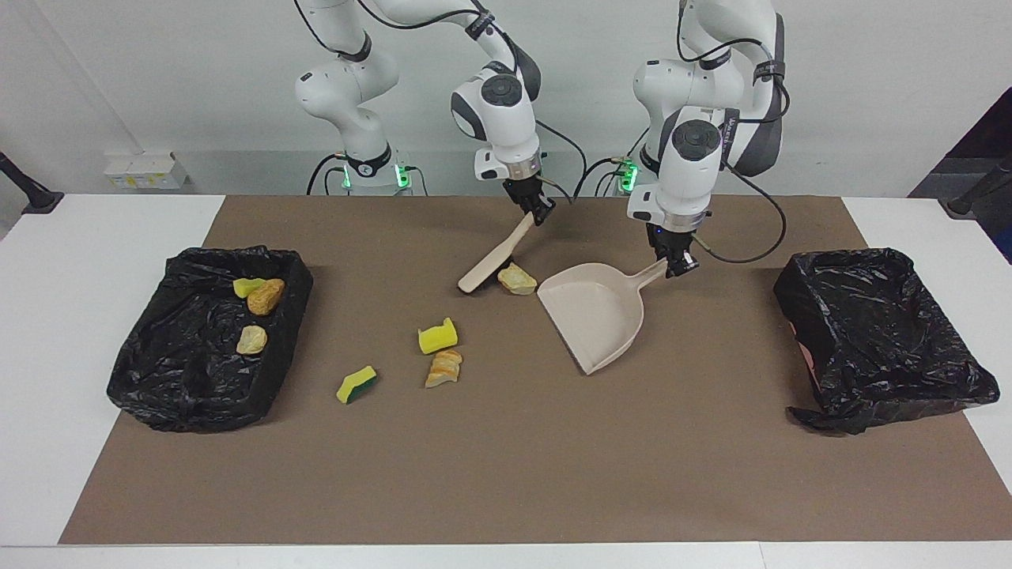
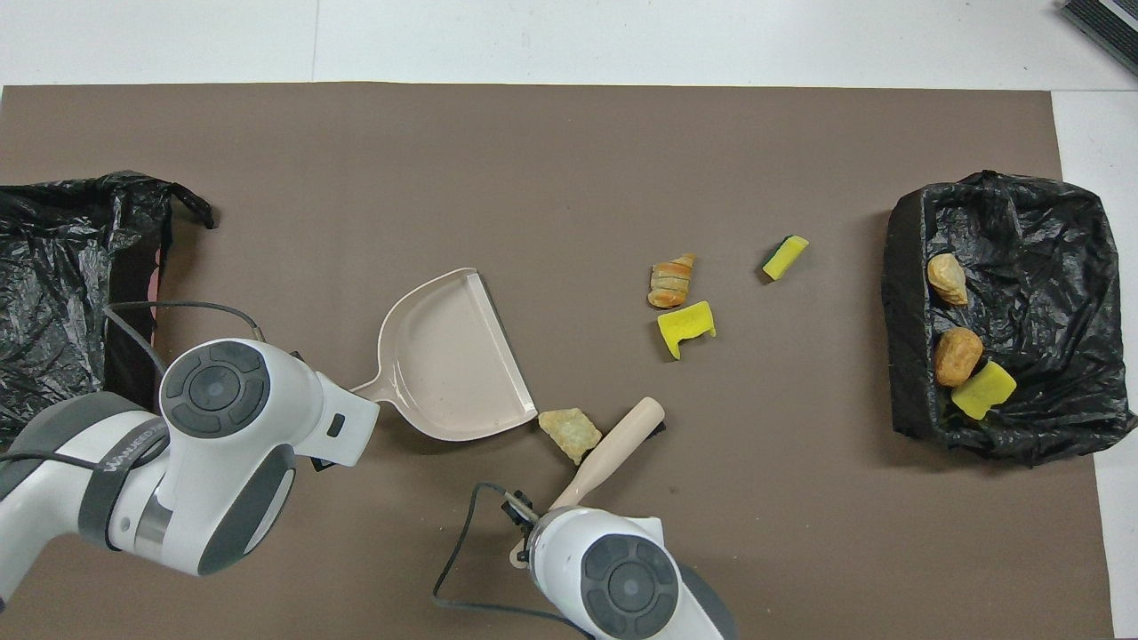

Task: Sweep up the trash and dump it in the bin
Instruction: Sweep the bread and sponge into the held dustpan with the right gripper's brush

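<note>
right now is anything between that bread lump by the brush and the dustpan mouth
Nothing visible. The bread lump lies on the mat right at the dustpan lip's corner, with the brush head just beside it. The other loose scraps lie farther from the robots, out of its path.

Scrap (image 1: pixel 517 279) lies between brush (image 1: pixel 496 258) and dustpan (image 1: pixel 594 314).

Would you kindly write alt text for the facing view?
The right pincer holds a beige brush against a tan bread-like lump beside the beige plastic dustpan held by the left pincer. Three other scraps lie loose, three in a black-lined bin.
</note>
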Controlling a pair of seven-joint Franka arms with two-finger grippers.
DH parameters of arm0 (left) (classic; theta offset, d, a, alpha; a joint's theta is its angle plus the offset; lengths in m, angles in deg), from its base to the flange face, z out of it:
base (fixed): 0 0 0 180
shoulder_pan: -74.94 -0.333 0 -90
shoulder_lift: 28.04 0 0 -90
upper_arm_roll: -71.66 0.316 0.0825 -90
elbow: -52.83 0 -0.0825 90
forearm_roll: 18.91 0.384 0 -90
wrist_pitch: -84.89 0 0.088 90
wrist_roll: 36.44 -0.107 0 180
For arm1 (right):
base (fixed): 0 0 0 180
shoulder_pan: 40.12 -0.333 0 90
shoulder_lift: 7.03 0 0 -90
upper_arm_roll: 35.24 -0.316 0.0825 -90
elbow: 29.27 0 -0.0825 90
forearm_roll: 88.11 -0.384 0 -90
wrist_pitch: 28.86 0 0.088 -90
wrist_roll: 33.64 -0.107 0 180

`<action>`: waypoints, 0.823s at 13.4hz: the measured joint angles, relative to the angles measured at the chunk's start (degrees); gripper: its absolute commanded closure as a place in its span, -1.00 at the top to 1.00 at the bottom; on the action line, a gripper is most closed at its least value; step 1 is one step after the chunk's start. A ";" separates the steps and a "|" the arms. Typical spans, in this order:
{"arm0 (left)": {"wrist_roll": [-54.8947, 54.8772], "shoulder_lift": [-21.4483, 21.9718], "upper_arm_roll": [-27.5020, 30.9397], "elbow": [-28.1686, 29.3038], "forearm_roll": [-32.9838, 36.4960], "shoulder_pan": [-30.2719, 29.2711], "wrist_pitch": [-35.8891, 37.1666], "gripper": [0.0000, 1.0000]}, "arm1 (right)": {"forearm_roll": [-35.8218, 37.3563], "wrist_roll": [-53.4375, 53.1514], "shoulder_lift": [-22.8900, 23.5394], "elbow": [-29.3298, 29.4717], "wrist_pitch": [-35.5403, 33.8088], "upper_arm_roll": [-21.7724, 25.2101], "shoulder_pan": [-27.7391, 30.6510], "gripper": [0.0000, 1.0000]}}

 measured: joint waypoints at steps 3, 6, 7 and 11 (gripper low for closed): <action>0.17 0.00 0.00 0.01 0.00 0.00 -0.36 -1.00 | 0.08 7.64 4.72 6.39 -0.57 0.38 5.23 -1.00; 0.53 0.00 0.00 0.01 0.00 0.00 -0.45 -1.00 | 0.74 10.45 9.33 15.43 -5.53 0.40 7.14 -1.00; 0.61 0.00 0.00 0.01 0.00 0.00 -0.47 -1.00 | 0.77 12.10 10.40 18.55 -9.58 0.39 7.32 -1.00; 0.77 0.00 0.00 0.01 0.00 0.00 -0.53 -1.00 | 1.57 22.91 10.15 26.26 -21.80 0.72 10.93 -1.00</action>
